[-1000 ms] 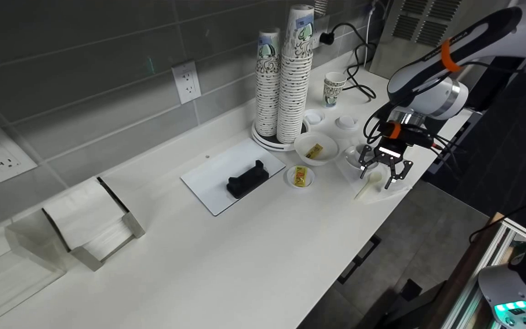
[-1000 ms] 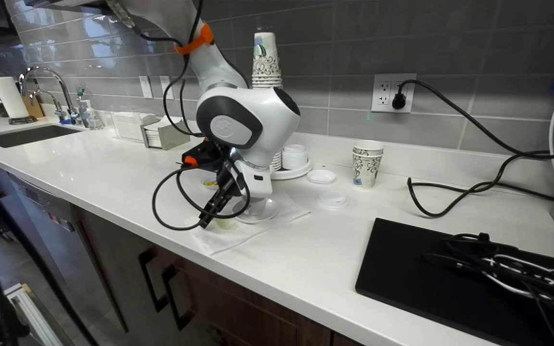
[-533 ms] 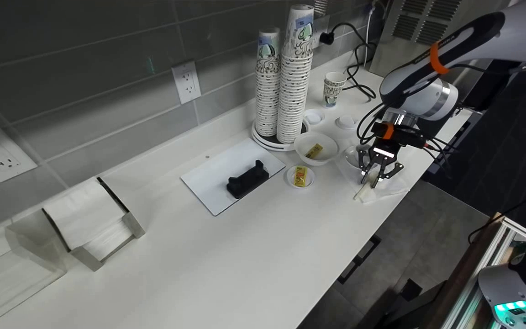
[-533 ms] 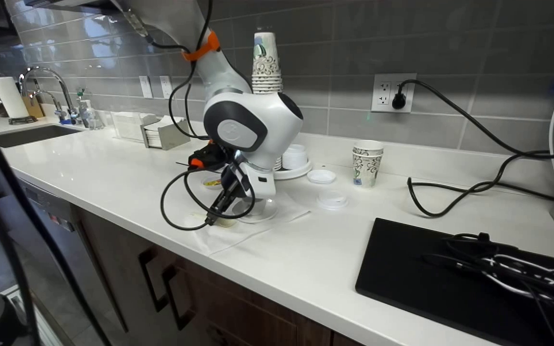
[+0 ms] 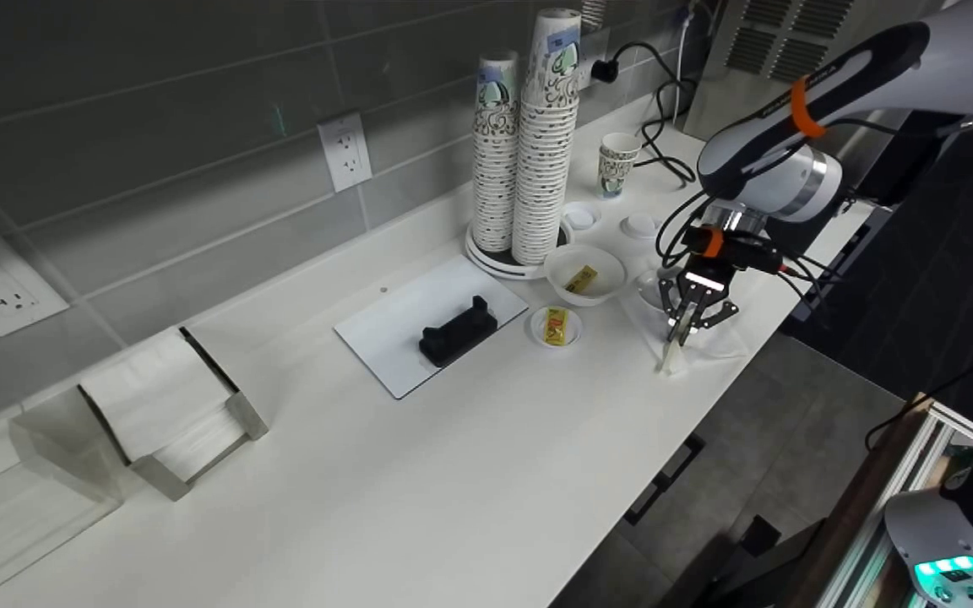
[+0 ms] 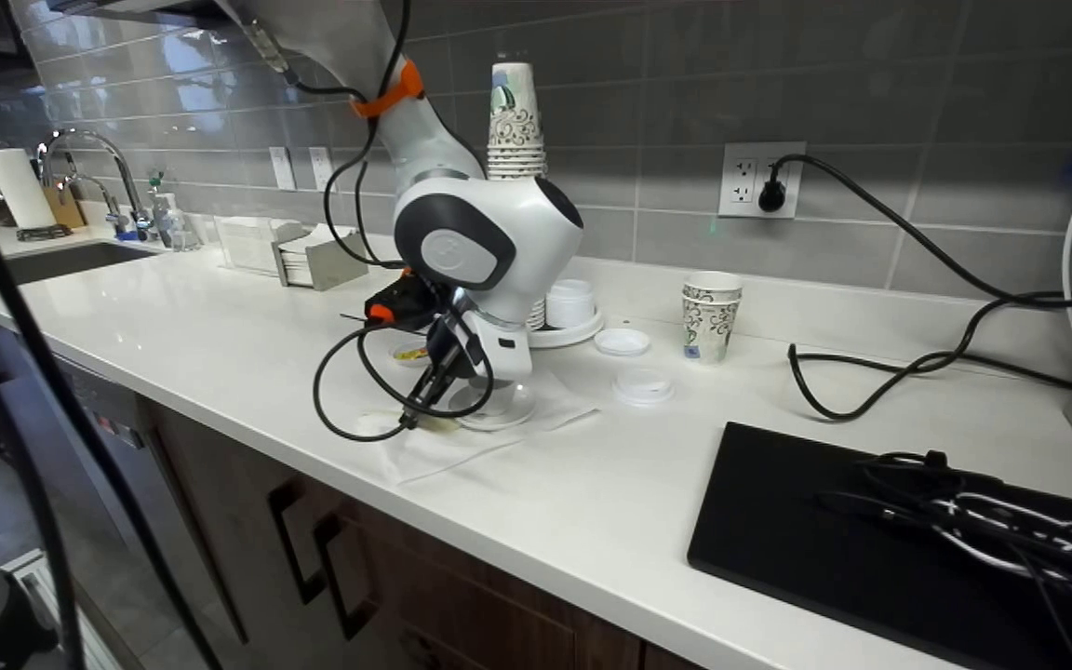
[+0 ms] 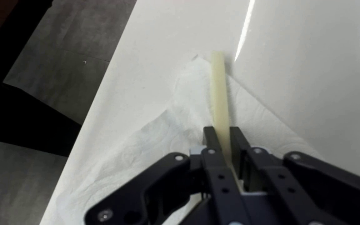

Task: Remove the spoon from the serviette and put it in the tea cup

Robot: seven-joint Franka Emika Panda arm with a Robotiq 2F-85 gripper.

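Gripper [image 7: 222, 131] clamped on spoon [image 7: 219, 90] hdl — grasp looks done from here; spoon over serviette [image 7: 155, 140] — lift + drop in tea cup [image 6: 513, 407] TBD.

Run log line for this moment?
grip: tool closed on spoon handle | site: over serviette, lift unclear | pending: place in tea cup

The spoon [image 7: 220, 90] is pale yellow. The serviette [image 7: 183, 117] and the tea cup [image 5: 648, 288] are white. The gripper [image 7: 223, 129] is black; the arm [image 6: 531, 247] is white and black with orange bands [image 5: 806, 108]. The paper cups [image 6: 711, 321] carry a dark scroll pattern on white. The counter [image 5: 453, 473] is white, the wall tiles [image 6: 582, 195] grey.
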